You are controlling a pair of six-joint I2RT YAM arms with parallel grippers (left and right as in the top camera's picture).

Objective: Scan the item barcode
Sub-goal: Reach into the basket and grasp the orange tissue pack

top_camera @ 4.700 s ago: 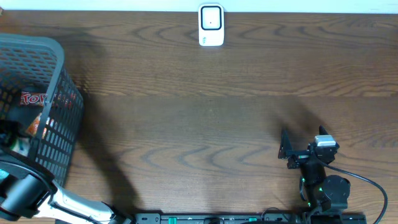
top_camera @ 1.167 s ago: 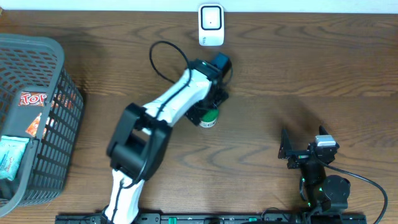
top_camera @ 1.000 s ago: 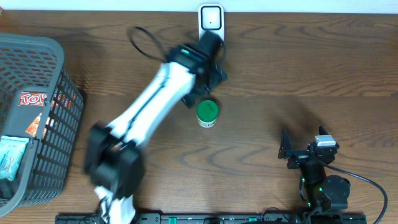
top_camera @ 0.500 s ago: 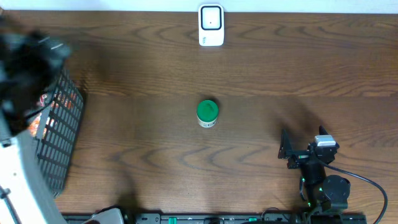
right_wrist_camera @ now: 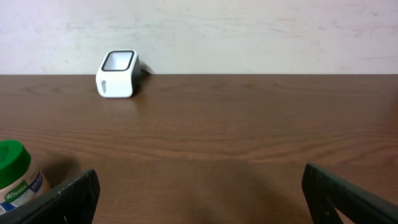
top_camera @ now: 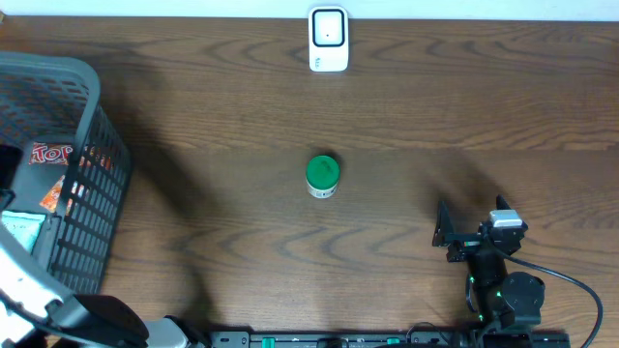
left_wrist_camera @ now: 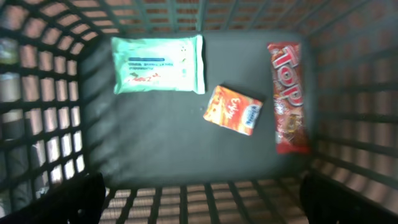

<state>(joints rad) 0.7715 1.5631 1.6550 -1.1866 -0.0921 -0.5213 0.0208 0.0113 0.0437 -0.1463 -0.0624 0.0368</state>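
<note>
My left gripper [left_wrist_camera: 202,210] hangs open over the grey mesh basket [top_camera: 89,79], looking straight down into it with nothing between its fingers. On the basket floor lie a pale green wipes pack [left_wrist_camera: 158,64], a small orange packet [left_wrist_camera: 232,110] and a red "TOP" bar [left_wrist_camera: 288,96]. A green-capped jar [top_camera: 322,176] stands upright mid-table, apart from both grippers. The white scanner [top_camera: 329,39] sits at the far edge. My right gripper [top_camera: 443,232] rests open at the near right, facing the scanner [right_wrist_camera: 116,73], with the jar [right_wrist_camera: 17,177] at its lower left.
The basket's tall mesh walls [left_wrist_camera: 352,127] ring the left gripper on all sides. The left arm's white link [top_camera: 24,290] runs along the table's near left corner. A black cable [top_camera: 571,285] loops beside the right arm's base.
The left arm swung away from the scanner area to the left and now hangs over the basket. The green-capped jar stays standing where it was left. The right arm has not moved.
</note>
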